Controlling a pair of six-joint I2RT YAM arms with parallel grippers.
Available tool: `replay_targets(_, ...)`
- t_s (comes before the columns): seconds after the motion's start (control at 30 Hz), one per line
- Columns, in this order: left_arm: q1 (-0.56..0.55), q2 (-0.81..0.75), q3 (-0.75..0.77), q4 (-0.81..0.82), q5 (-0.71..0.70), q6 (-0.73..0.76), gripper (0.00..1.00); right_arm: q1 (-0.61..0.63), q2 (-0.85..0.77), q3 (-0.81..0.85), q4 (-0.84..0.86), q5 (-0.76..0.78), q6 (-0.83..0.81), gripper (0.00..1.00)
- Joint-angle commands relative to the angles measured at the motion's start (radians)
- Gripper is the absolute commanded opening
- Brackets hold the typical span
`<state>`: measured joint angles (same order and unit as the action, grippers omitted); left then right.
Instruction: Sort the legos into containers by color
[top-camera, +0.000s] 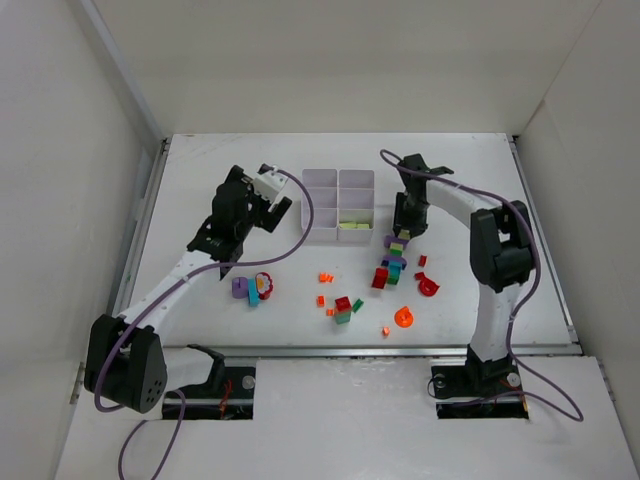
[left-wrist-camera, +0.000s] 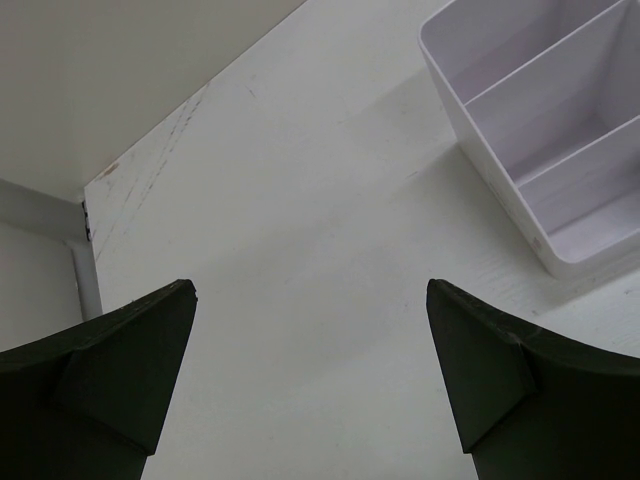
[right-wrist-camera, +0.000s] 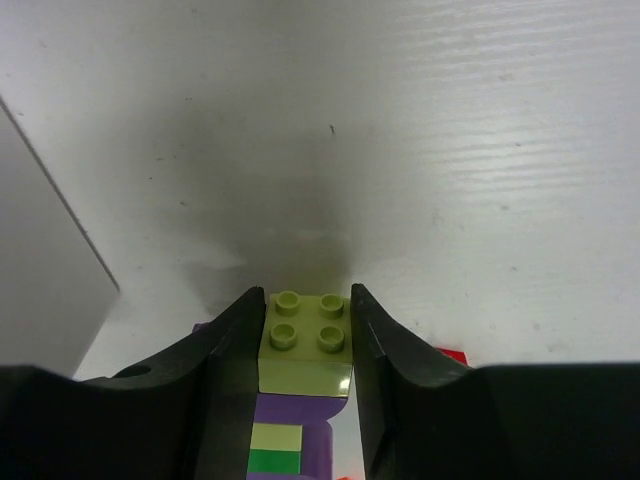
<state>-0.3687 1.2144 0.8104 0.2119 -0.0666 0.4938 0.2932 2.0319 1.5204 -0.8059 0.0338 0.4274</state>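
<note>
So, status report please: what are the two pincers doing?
Left pincer open, empty, beside tray. Right pincer shut on lime green brick, atop purple piece. Nothing blocking the tray.

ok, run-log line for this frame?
left gripper: open, beside tray | right gripper: shut on lime brick | tray: lime pieces in one compartment | other legos: loose on table

Tray (top-camera: 338, 172) back of centre, loose legos (top-camera: 343, 309) before it, two pieces (top-camera: 352, 226) in near-right compartment
</note>
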Motion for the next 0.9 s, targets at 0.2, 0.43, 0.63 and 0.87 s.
replay_targets(0.2, 0.004, 0.01, 0.185, -0.146, 0.353, 0.025, 1.0, 0.027, -0.32, -0.017, 0.008, 0.219, 0.074, 0.0)
replay_targets(0.43, -0.006, 0.097, 0.367, -0.238, 0.732, -0.107, 1.0, 0.162, -0.446, 0.058, 0.008, 0.441, 0.103, 0.0)
replay_targets(0.63, -0.016, 0.166, 0.481, -0.13, 0.962, -0.357, 1.0, 0.256, -0.507, 0.113, 0.164, 0.479, 0.103, 0.0)
replay_targets(0.87, -0.036, 0.201, 0.509, -0.054, 1.045, -0.506, 1.0, 0.333, -0.527, 0.132, 0.361, 0.479, 0.103, 0.0)
